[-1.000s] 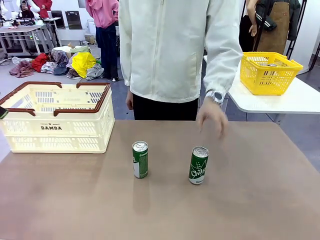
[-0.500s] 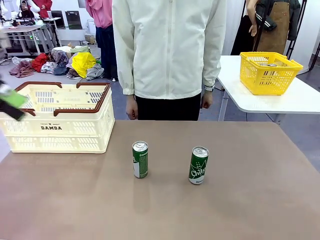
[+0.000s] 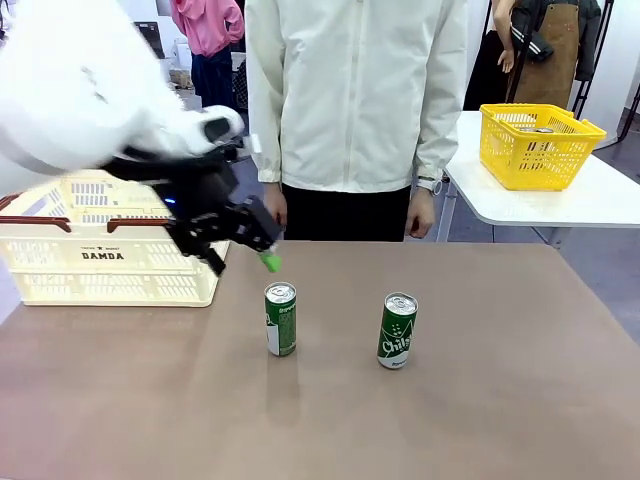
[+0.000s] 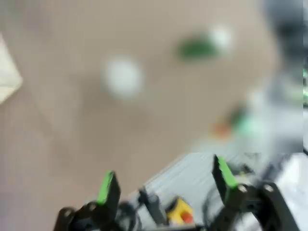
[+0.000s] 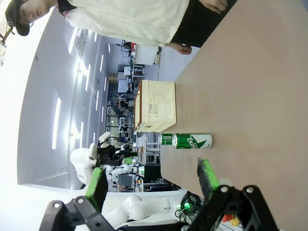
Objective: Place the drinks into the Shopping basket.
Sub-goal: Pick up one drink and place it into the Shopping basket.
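Two slim green drinks stand upright on the brown table: one near the middle, one with white script to its right. The cream Shopping basket with brown rim sits at the far left. My left gripper hangs open just above and left of the middle can, beside the basket's right end. The blurred left wrist view shows my left gripper with nothing between its green pads and a can top below. My right gripper is open and empty, facing a can and the basket.
A person in a white jacket stands at the table's far edge, hands down at the sides. A yellow mesh basket rests on a white side table at the back right. Bare tabletop lies in front of and right of the cans.
My left arm has swung in from the far left, across the basket, to just above the middle can. The person drew a hand back from the table and stands upright.
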Available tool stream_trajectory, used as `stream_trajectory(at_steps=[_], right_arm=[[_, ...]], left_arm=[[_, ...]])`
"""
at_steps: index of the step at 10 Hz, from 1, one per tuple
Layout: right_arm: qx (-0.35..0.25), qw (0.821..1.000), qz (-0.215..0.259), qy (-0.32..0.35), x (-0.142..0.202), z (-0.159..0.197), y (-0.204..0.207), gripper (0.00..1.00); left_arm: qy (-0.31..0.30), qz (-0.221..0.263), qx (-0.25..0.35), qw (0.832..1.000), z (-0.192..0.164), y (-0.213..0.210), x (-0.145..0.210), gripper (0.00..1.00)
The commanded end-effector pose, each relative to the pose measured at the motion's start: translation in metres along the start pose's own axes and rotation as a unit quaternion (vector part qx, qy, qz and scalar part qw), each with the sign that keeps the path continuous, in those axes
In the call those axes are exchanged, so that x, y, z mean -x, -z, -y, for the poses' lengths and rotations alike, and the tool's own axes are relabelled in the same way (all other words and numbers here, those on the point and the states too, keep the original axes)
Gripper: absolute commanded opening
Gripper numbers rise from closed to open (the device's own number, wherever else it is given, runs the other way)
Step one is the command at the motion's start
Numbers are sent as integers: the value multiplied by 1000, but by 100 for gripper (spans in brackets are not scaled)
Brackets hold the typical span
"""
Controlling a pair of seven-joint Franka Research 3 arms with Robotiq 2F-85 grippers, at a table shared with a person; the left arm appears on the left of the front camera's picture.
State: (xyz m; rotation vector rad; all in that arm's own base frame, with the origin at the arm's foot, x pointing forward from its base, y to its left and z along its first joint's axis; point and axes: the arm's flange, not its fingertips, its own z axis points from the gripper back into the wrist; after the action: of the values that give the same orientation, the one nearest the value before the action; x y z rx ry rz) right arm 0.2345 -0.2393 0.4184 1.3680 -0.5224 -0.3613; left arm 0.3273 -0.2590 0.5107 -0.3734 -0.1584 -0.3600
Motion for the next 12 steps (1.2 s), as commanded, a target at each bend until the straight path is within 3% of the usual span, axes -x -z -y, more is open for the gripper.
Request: stream_trajectory(at_steps=[1,3,4,5,8,9,12], right_arm=[[-2,1000,-4,-10,1,-1,-2,100],[-2,1000,-4,-10,1,-1,-2,100],[-2,1000,-4,-10,1,-1,-2,100],[-2,1000,-4,-10,1,-1,-2,100],[-2,1000,-4,-10,1,-1,-2,100],[-2,1000,-4,-10,1,-1,-2,100],[-2,1000,-4,-10,1,-1,-2,100]], left_arm=[[-94,15,-161,982,17,27,-36,100],[-102,-8,-220,970,39,59,-58,100],[-109,-18,-215,970,40,67,-66,100],[-60,41,-178,981,26,54,-35,100],[-60,41,-178,981,26,54,-35,100],[-71,33,-190,979,34,61,-45,100],[-137,63,-151,977,44,87,-54,100]])
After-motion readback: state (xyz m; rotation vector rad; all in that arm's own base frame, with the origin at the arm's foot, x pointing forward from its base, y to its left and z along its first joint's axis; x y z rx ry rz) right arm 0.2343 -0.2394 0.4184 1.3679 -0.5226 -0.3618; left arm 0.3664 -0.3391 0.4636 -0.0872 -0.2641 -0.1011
